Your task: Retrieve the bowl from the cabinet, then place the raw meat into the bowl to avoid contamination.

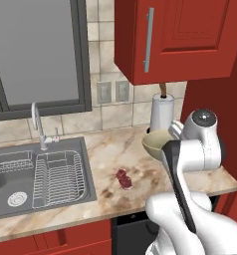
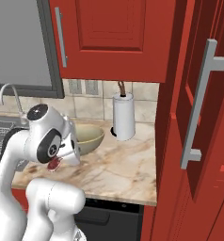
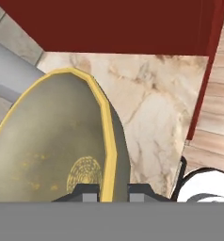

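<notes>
My gripper [image 3: 111,190] is shut on the rim of the pale olive-tan bowl [image 3: 52,141], one finger inside and one outside. The bowl [image 1: 157,142] is just in front of the paper-towel roll, low over the marble counter [image 1: 115,149], with my arm covering its right side. It also shows beside the wrist in the right base view [image 2: 89,136]. The raw meat [image 1: 123,178], a small dark red lump, lies on the counter left of and nearer than the bowl. It peeks from under my arm [image 2: 54,164]. The tall red cabinet [image 2: 198,117] stands at the right with a door swung open.
A paper-towel roll [image 1: 162,112] stands at the back of the counter under the red wall cabinet [image 1: 180,35]. The sink [image 1: 41,174] with wire racks and a faucet [image 1: 38,124] lies to the left. The cabinet door's long handle [image 2: 201,103] juts out on the right.
</notes>
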### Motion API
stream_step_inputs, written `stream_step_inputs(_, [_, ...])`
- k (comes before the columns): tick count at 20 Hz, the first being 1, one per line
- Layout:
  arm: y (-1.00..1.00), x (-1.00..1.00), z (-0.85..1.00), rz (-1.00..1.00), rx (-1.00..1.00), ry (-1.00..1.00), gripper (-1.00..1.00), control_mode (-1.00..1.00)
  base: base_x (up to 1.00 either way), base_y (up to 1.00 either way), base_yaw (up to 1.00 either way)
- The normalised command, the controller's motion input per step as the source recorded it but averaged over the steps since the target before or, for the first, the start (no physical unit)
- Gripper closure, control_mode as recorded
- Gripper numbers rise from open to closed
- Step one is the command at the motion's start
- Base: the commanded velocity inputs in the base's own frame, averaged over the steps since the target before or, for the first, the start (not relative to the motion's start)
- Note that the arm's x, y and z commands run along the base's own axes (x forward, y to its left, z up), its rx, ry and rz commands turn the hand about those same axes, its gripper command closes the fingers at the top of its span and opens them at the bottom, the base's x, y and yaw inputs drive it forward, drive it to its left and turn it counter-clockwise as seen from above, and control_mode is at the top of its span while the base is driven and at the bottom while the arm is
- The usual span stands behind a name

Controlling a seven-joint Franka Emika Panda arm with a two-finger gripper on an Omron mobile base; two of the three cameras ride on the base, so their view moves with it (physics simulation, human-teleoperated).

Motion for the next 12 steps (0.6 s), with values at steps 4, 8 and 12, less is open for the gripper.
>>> stream_step_inputs(4, [-0.23,0.41,-0.51,0.2,-0.15,0.02,1.0,-1.0,0.0,0.0,0.0])
stream_step_inputs(8, [-0.13,0.46,-0.26,0.34,0.0,0.07,1.0,-1.0,0.0,0.0,0.0])
stream_step_inputs(12, [0.0,0.34,-0.29,0.38,0.04,0.16,1.0,-1.0,0.0,0.0,0.0])
